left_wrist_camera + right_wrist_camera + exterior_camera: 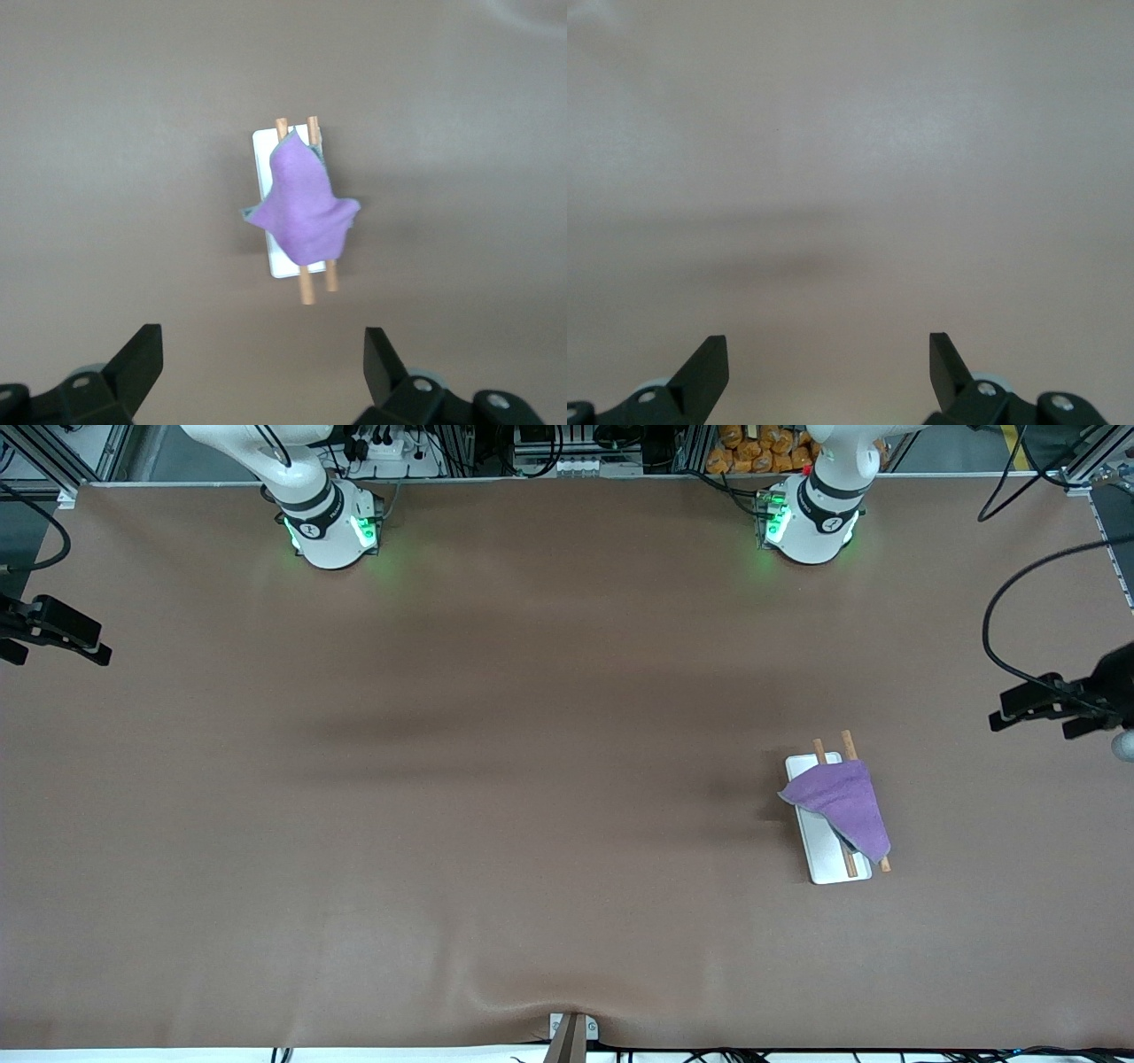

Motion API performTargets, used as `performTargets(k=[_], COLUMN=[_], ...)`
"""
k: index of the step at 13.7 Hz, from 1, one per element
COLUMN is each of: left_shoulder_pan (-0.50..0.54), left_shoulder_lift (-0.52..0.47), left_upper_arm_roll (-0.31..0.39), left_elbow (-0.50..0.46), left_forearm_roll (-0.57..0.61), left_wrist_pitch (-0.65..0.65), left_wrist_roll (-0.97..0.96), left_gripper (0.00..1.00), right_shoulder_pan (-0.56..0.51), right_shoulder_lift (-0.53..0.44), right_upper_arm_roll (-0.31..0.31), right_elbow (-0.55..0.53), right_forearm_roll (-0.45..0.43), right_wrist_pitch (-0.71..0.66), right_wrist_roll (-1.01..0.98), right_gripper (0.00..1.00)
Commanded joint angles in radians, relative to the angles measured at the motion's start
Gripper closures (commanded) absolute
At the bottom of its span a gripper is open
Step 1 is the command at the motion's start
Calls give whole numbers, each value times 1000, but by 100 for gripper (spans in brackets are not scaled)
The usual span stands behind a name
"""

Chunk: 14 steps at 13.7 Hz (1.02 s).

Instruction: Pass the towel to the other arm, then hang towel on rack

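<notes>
The purple towel (842,802) is draped over the two wooden rods of the rack (822,855), toward the left arm's end of the table. It covers most of the rods, and the rod ends stick out on both sides. In the left wrist view the towel (306,208) and the rack's white tray (282,263) lie well below my left gripper (263,341), which is open, empty and high over the table. My right gripper (828,350) is open and empty over bare brown table. Both grippers show in the front view.
The brown table mat (496,779) spreads wide around the rack. My black grippers with cables hang high at the table's two ends (53,633) (1054,704). The arm bases (332,527) (811,522) stand along the table edge farthest from the front camera.
</notes>
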Motion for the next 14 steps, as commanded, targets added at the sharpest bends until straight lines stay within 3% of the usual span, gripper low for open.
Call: performTargets(k=[1, 10, 12, 14], left_shoulder_pan=[4, -7, -109, -145], left_shoulder_lift=[-31, -112, -135, -149], left_upper_arm_roll=[-21, -18, 37, 71], left_elbow=[-19, -2, -19, -37], left_forearm_roll=[22, 52, 116, 123], left_wrist_pitch=[-13, -80, -94, -101], left_wrist_roll=[-69, -70, -83, -86], left_gripper=[0, 0, 0, 0], right_shoulder_pan=[-22, -30, -30, -33], right_shoulder_lift=[-21, -13, -13, -11], right_upper_arm_roll=[18, 22, 22, 21], right_elbow=[-9, 21, 23, 29], right_forearm_roll=[-15, 2, 1, 4], right_wrist_pitch=[6, -58, -56, -53], right_wrist_roll=[3, 15, 15, 15], right_gripper=[0, 0, 0, 0])
